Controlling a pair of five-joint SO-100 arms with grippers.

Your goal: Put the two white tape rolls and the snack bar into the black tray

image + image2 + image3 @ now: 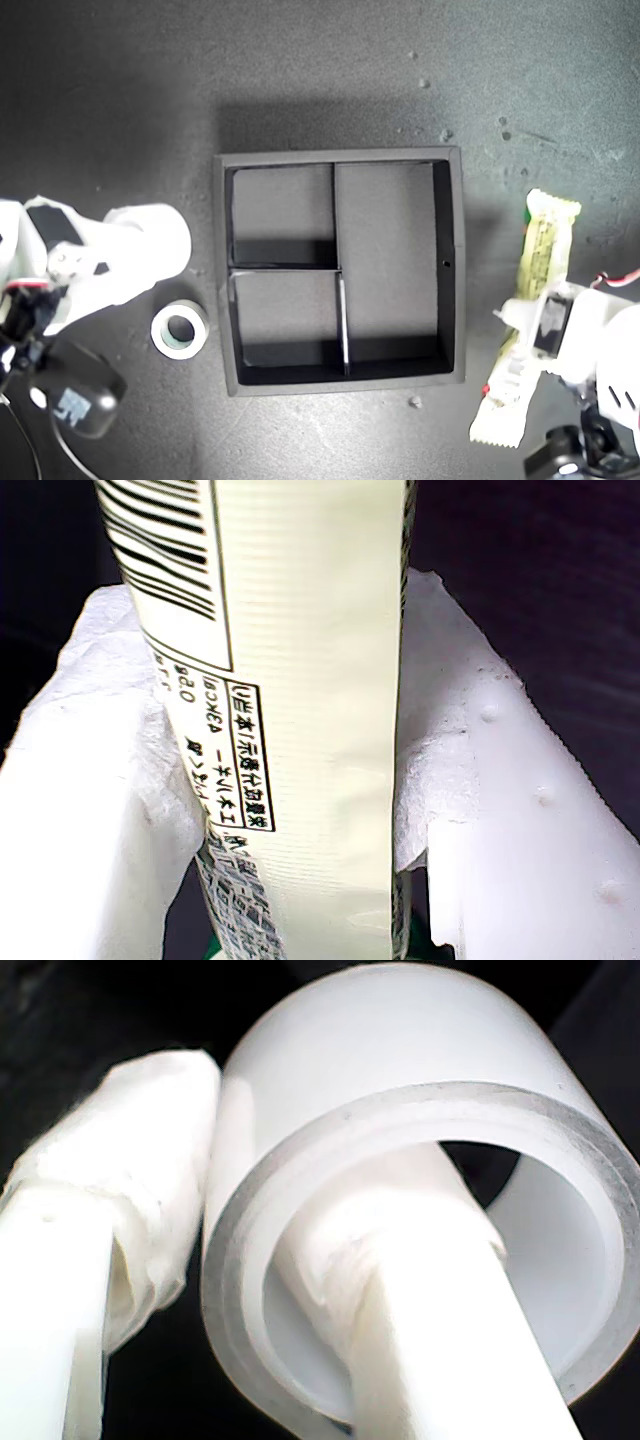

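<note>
My first end effector (pixel 520 335) sits at the exterior view's lower right, clamped across the snack bar (pixel 535 290), which lies lengthwise on the dark table (pixel 120 80) just to the right of the black tray (pixel 455 270). My second end effector (pixel 150 240) is at that view's left, holding a large white tape roll (pixel 160 238) clear of the tray. The smaller tape roll (pixel 180 330), greenish-grey on its face, lies flat on the table just beside the tray's left wall. All three tray compartments are empty.

In the first wrist view, padded fingers (pixel 120 730) press the bar's wrapper (pixel 300 680) from both sides near its middle, a hold that I judge would keep the long bar level for the long compartment.

In the second wrist view, one padded finger (pixel 400 1260) runs through the roll's (pixel 400 1050) open centre and the other bears on its outer wall, pinching the wall; that suits a ring too wide to straddle.
</note>
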